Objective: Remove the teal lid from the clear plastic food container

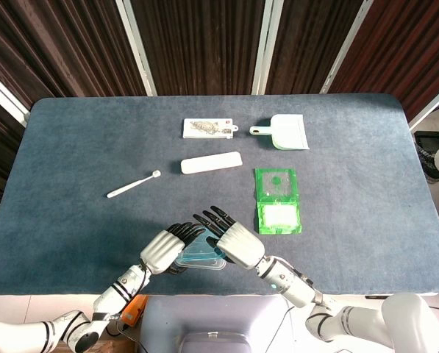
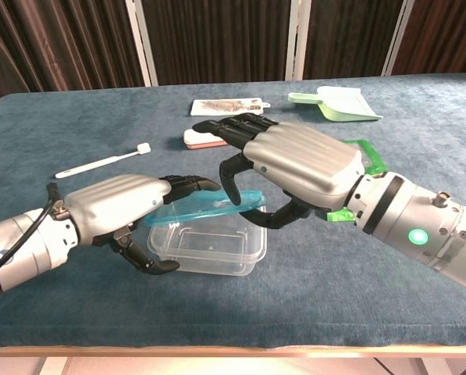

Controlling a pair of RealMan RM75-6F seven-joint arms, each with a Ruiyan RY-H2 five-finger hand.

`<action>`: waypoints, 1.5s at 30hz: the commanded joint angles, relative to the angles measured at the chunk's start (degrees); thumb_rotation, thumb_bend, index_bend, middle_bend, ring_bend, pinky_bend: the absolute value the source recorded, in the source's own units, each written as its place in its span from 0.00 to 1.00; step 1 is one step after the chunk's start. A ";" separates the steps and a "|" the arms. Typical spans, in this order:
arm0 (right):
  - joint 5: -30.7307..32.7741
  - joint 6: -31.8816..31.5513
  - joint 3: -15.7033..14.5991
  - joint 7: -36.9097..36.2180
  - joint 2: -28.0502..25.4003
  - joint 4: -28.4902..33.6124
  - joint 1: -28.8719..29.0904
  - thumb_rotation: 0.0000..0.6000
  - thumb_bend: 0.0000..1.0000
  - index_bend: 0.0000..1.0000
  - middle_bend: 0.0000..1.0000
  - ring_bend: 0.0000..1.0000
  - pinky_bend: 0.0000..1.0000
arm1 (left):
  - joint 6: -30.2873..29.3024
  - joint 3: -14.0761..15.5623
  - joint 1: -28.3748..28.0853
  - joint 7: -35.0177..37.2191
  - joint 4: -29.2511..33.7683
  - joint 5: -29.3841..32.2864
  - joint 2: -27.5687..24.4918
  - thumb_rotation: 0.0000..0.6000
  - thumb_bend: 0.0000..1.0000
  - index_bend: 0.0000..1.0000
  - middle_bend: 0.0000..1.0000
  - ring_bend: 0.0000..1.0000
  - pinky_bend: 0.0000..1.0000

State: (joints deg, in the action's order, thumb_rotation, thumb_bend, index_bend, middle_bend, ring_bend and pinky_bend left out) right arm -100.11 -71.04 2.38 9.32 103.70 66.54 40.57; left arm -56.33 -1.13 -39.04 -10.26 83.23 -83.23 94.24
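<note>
Chest view: left hand braces clear container w/ curled fingers, grip unclear. Teal lid tilted above it, long axis L-R, pinched by right hand; lid lies between hands.

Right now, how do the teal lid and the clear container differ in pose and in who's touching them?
The teal lid is tilted and lifted off, pinched by the right hand; the clear container sits flat on the table, open-topped. The lid is translucent teal, thin and flat; the container is see-through and deeper. The left hand is beside the container's end; whether it touches is unclear. Both share a rounded rectangular outline.
</note>
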 commanded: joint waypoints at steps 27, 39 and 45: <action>-4.71 -10.68 0.73 -3.14 -7.12 3.47 -1.33 1.00 0.68 0.74 0.14 0.00 0.00 | -6.71 0.96 -0.96 15.19 -6.58 -10.41 0.65 1.00 0.28 0.00 0.00 0.00 0.00; -5.33 -19.15 1.16 -3.01 -16.54 -2.55 -5.93 1.00 0.68 0.74 0.14 0.00 0.00 | -13.78 3.22 3.01 13.47 -3.31 -12.96 -8.05 1.00 0.27 0.00 0.00 0.00 0.00; -3.94 -17.81 -1.34 -6.31 -15.19 -11.68 -8.28 1.00 0.68 0.74 0.14 0.00 0.00 | -18.31 4.35 7.86 16.03 -4.09 -10.91 -13.13 1.00 0.28 0.00 0.00 0.00 0.00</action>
State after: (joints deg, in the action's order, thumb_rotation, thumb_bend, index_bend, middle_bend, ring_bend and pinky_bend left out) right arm -104.60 -89.41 2.32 4.55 87.62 58.22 33.52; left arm -73.62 2.62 -32.45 4.50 79.41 -94.91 82.16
